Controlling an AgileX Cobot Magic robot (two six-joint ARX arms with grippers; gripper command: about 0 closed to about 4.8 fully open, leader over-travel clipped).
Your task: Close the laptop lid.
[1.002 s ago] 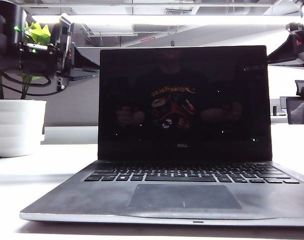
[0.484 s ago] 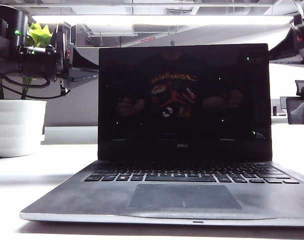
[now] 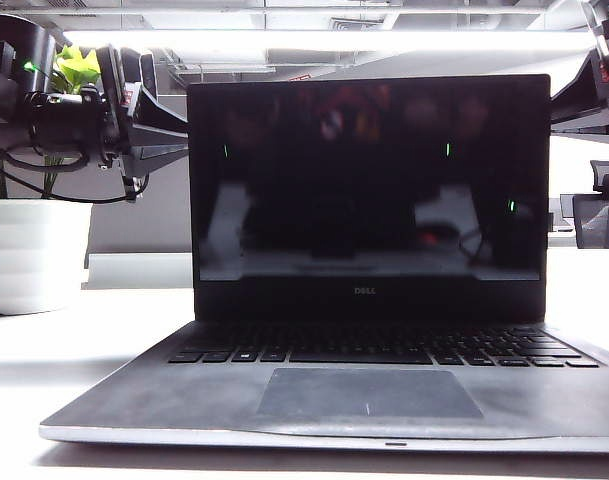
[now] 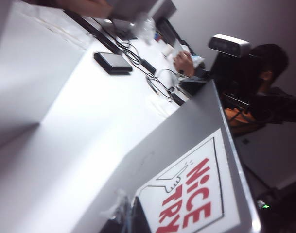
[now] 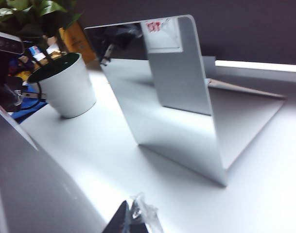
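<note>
The stiff, hinged laptop lid [image 3: 369, 195] likely needs a gentle push near its top edge, where left gripper [image 4: 122, 219] and right gripper [image 5: 133, 218] wait behind, both shut.

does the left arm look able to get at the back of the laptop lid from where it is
Probably yes. The left gripper sits behind the laptop lid near its upper left corner, and its wrist view shows the lid's silver back and the NiCE TRY sticker close by, with nothing between.
</note>
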